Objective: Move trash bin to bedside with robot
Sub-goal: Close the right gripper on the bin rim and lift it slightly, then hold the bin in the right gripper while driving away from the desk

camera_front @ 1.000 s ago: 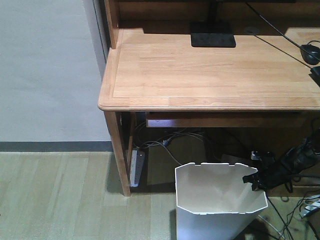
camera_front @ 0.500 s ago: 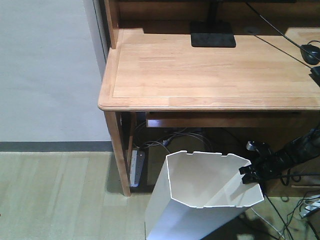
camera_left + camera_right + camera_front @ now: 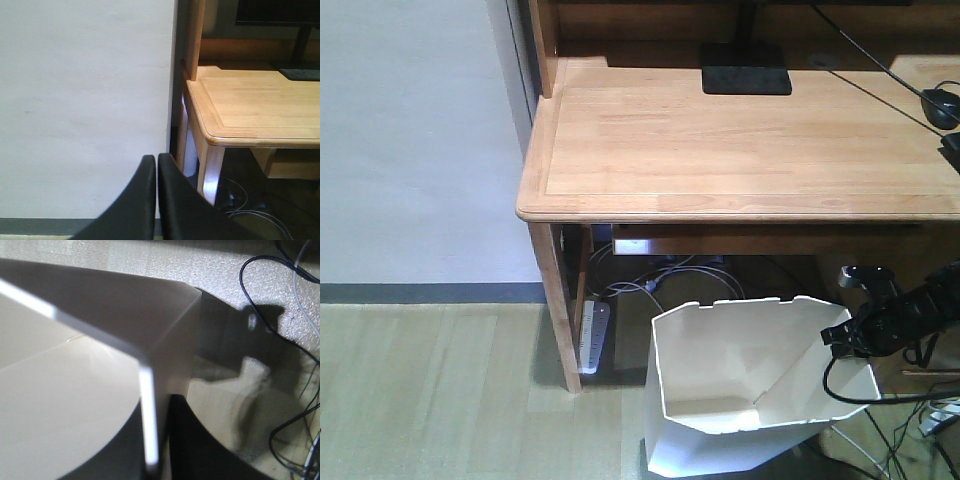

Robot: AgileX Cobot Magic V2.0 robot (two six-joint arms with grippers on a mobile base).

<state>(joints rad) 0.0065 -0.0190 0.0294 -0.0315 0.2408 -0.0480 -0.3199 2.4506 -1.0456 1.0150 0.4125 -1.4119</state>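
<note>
The white trash bin (image 3: 740, 400) hangs above the wooden floor (image 3: 440, 390) below the front edge of the light wooden desk (image 3: 720, 140), just right of the desk's left front leg (image 3: 556, 310). It leans, its open mouth tipped towards the front camera. The right gripper (image 3: 842, 338) is clamped on the bin's right rim; its wrist view shows the thin wall pinched between two black fingers (image 3: 215, 440). The left gripper (image 3: 156, 195) has its jaws pressed together with nothing between them, and points at a pale wall (image 3: 85, 100) beside the desk's corner. A power strip (image 3: 592, 335) leans by the desk leg, with cables (image 3: 670, 275) behind the bin.
</note>
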